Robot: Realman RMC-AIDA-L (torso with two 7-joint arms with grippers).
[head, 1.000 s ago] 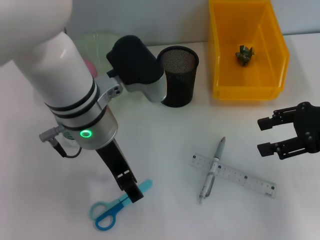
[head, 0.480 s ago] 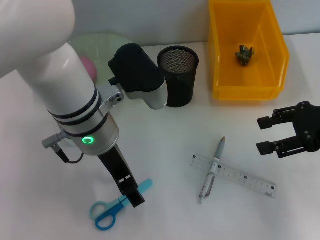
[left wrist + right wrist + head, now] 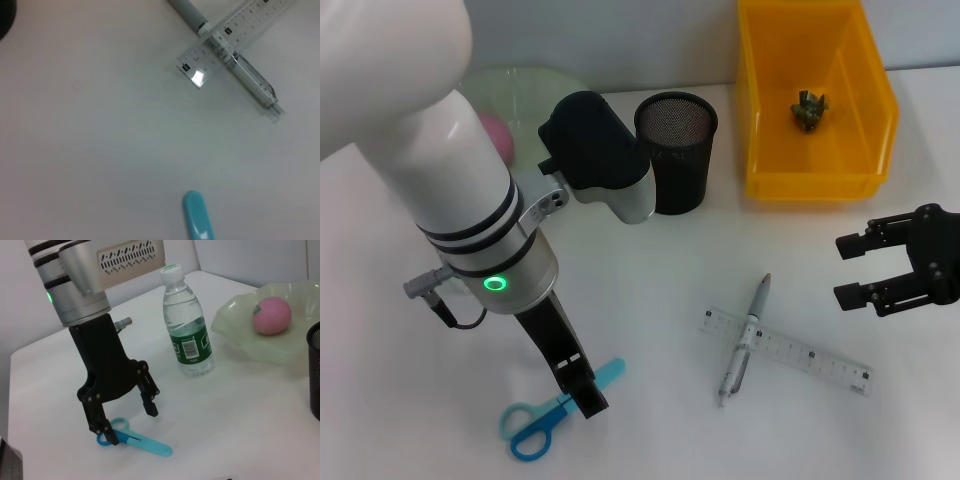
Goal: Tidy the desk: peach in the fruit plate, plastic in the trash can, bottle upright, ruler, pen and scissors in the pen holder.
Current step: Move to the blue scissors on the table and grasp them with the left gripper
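A: Left gripper [image 3: 130, 422]?
B: Down at the desk, fingers spread wide, astride the blue scissors [image 3: 555, 409]. One fingertip [image 3: 111, 437] right at the handle loops, the other [image 3: 152, 410] off to the side of the blades, apart from them. Nothing held.

A: And the scissors themselves?
B: Flat on the white desk [image 3: 650, 280], closed, light-blue blade tip [image 3: 199, 220] poking out past the gripper.

A: Next out from there?
B: Further along the desk, a grey pen [image 3: 744, 340] lying across a clear ruler [image 3: 786, 350], touching it, the two forming a cross. Behind the left arm, a black mesh pen holder [image 3: 677, 152], upright. Beside the arm, a water bottle [image 3: 186, 325] with a green label, standing, cap on. Near it, a pale green fruit plate [image 3: 260, 340] with a pink peach [image 3: 271, 315] inside.

A: Far corner?
B: Yellow bin [image 3: 815, 100] just beside the pen holder, a small crumpled dark-green scrap [image 3: 810, 110] on its floor.

A: Right gripper [image 3: 852, 270]?
B: Off at the right side of the desk, well apart from the ruler, black fingers parted, empty.
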